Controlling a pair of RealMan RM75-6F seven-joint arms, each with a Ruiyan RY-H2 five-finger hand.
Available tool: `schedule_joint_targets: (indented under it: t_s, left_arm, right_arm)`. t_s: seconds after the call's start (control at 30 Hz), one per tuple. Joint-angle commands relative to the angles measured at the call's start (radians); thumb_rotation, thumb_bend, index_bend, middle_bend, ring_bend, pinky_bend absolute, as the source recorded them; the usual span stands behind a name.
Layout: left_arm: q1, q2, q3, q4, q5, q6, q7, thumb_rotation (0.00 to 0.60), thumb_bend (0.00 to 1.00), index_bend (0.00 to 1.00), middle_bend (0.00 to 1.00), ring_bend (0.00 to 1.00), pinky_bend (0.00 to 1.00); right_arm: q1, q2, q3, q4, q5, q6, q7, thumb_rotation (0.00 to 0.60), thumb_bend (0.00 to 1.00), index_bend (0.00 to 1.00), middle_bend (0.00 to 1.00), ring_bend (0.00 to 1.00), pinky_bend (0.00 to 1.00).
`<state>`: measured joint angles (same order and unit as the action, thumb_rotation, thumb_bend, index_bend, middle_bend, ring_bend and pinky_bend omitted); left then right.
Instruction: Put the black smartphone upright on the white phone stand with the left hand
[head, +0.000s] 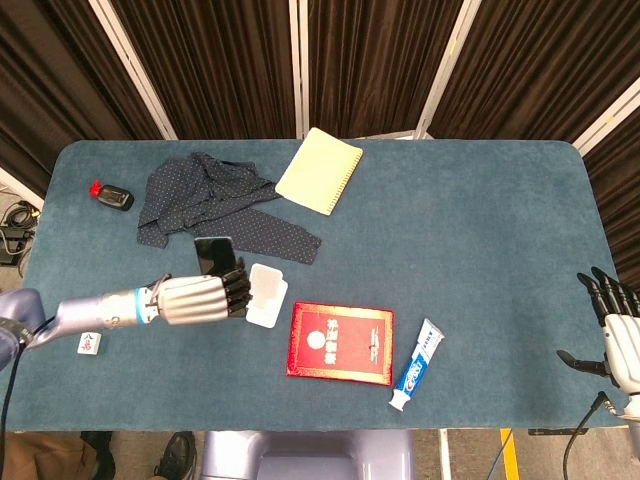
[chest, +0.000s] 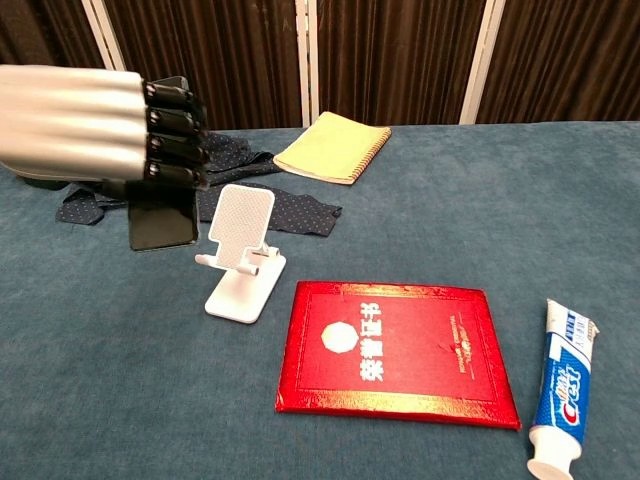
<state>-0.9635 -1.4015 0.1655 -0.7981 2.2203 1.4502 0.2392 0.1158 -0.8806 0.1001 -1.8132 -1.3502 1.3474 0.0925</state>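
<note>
**Smartphone held aloft beside the phone stand**

Smartphone (chest: 161, 222), black and glossy, is gripped upright in the left hand (head: 200, 298), the dark fingers (chest: 172, 135) curled over its upper part so that only the lower portion of the screen shows in the chest view. The phone hangs clear of the blue tablecloth (head: 460, 230), just beside the white phone stand (chest: 240, 255) at about its 9 o'clock in the chest view; the two are apart. From the head view the phone's top end (head: 214, 254) projects past the fingers at the hand's 12 o'clock, with the stand (head: 266, 294) at the hand's 3 o'clock.

The right hand (head: 612, 335) hovers at the table's 4 o'clock edge in the head view, fingers spread and holding nothing.

A red certificate booklet (chest: 396, 349) with gold lettering lies flat at the stand's 4 o'clock, near it. A toothpaste tube (chest: 562, 394) lies at the booklet's 3 o'clock, cap toward the near edge. A dotted navy garment (head: 215, 205) is crumpled at the stand's 11 o'clock, and a yellow spiral notebook (head: 319, 170) lies just beside it at the 1 o'clock side. A small black object with a red tip (head: 111, 196) sits near the table's 9 o'clock end, and a small white tile (head: 89, 344) lies just under the left forearm.
</note>
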Motion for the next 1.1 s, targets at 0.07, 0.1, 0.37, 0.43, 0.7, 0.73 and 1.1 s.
schedule_joint_targets:
  t_s: [0.07,0.1,0.37,0.43,0.7,0.73,1.1]
  left_arm:
    - [-0.062,-0.031,-0.002,0.016,0.028,-0.067,0.057,0.6,0.0,0.67,0.43,0.42,0.25]
    - [-0.071,-0.036,-0.002,0.016,0.029,-0.078,0.063,0.6,0.0,0.67,0.43,0.42,0.25]
    - [-0.127,-0.074,0.0,0.041,0.028,-0.111,0.064,0.6,0.0,0.64,0.41,0.4,0.21]
    - [-0.134,-0.082,0.0,0.047,0.023,-0.111,0.056,0.6,0.0,0.64,0.41,0.39,0.21]
    - [-0.157,-0.098,0.022,0.084,0.023,-0.111,0.04,0.6,0.0,0.63,0.4,0.38,0.18]
    - [-0.159,-0.103,0.024,0.089,0.022,-0.112,0.039,0.6,0.0,0.63,0.4,0.38,0.18]
    - [-0.186,-0.157,0.048,0.148,0.005,-0.123,0.019,0.6,0.0,0.63,0.39,0.38,0.17]
  right_arm:
    - [0.002,0.0,0.002,0.009,0.011,-0.009,0.008,0.6,0.0,0.0,0.0,0.0,0.0]
    - [0.003,0.0,0.003,0.011,0.014,-0.012,0.01,0.6,0.0,0.0,0.0,0.0,0.0]
    - [0.005,-0.002,0.005,0.025,0.029,-0.025,0.02,0.6,0.0,0.0,0.0,0.0,0.0]
    - [0.006,-0.002,0.005,0.028,0.032,-0.029,0.022,0.6,0.0,0.0,0.0,0.0,0.0]
    - [0.005,-0.001,0.007,0.035,0.045,-0.035,0.026,0.6,0.0,0.0,0.0,0.0,0.0]
    - [0.005,-0.001,0.008,0.035,0.045,-0.035,0.027,0.6,0.0,0.0,0.0,0.0,0.0]
    - [0.005,0.002,0.011,0.04,0.06,-0.043,0.034,0.6,0.0,0.0,0.0,0.0,0.0]
